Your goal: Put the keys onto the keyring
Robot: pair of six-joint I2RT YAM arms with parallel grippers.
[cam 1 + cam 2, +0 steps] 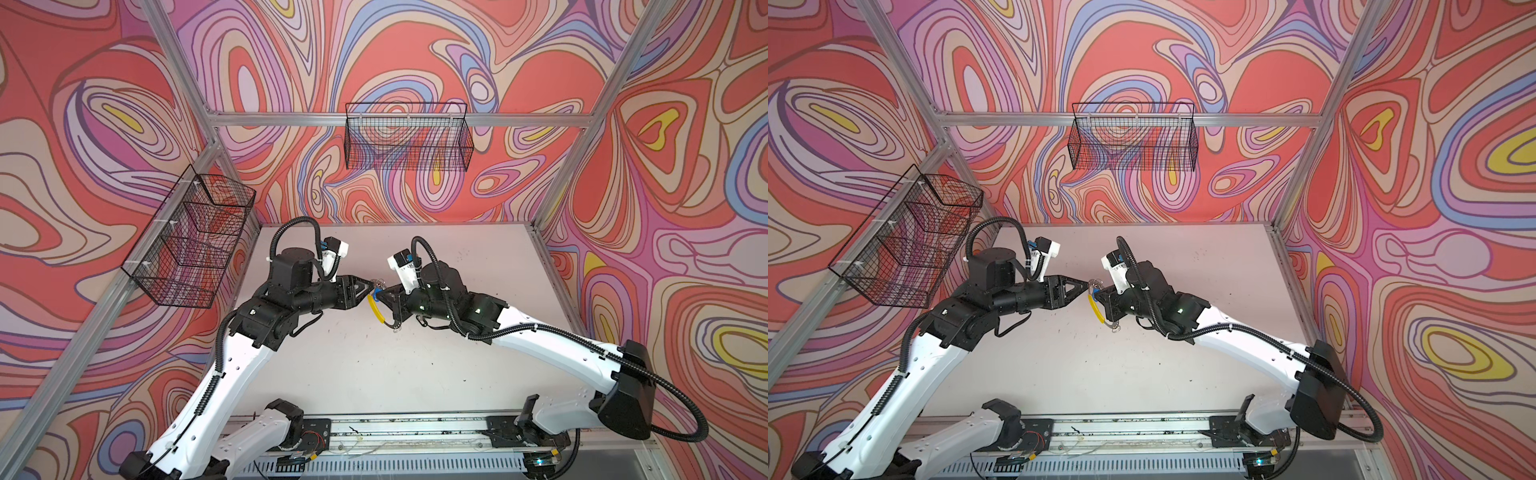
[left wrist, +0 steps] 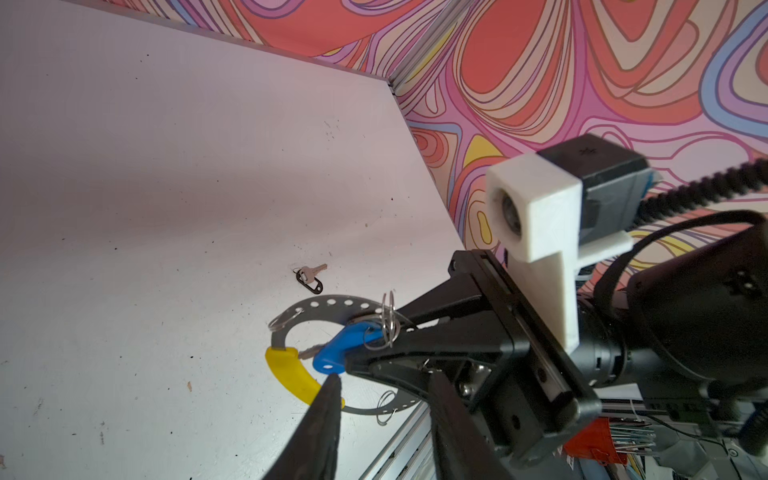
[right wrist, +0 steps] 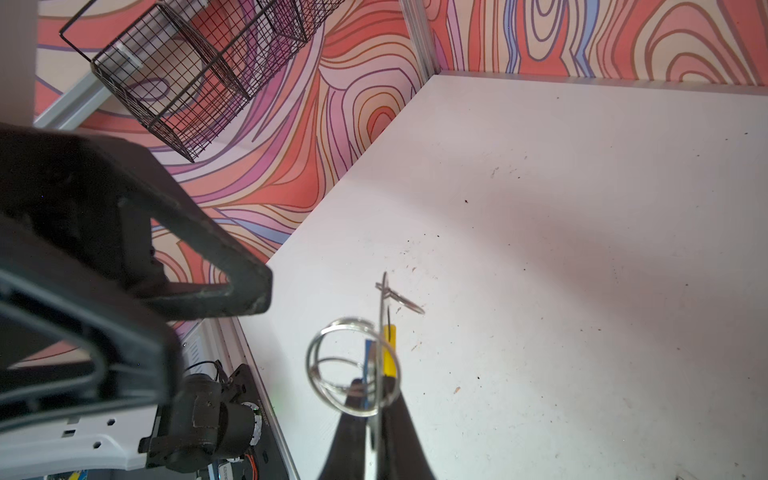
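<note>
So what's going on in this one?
The right tool is shut on the keyring, holding it above the table. The blue-tag key sits at the ring, right by that grip, and the open left tool is near but clear of its tag. Whether that key is actually threaded on cannot be told. The black-tag key lies on the table, untouched.

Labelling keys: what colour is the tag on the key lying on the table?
Black. The tag shows best in the left wrist view.
</note>
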